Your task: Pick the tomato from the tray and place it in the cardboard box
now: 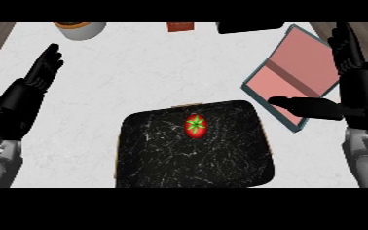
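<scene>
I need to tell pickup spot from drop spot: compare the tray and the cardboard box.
The tray is black with white marbling; the cardboard box shows a pink inside within a bluish rim. The tray lies at the counter's near middle, squarely placed; the box lies to its right, turned at an angle. The tray holds the tomato; the box holds nothing visible, though the right hand overlaps it. Both are rectangular.

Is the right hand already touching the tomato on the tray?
Apart. In the head view the right hand is open over the box's edge, and a stretch of bare black tray lies between it and the tomato.
</scene>
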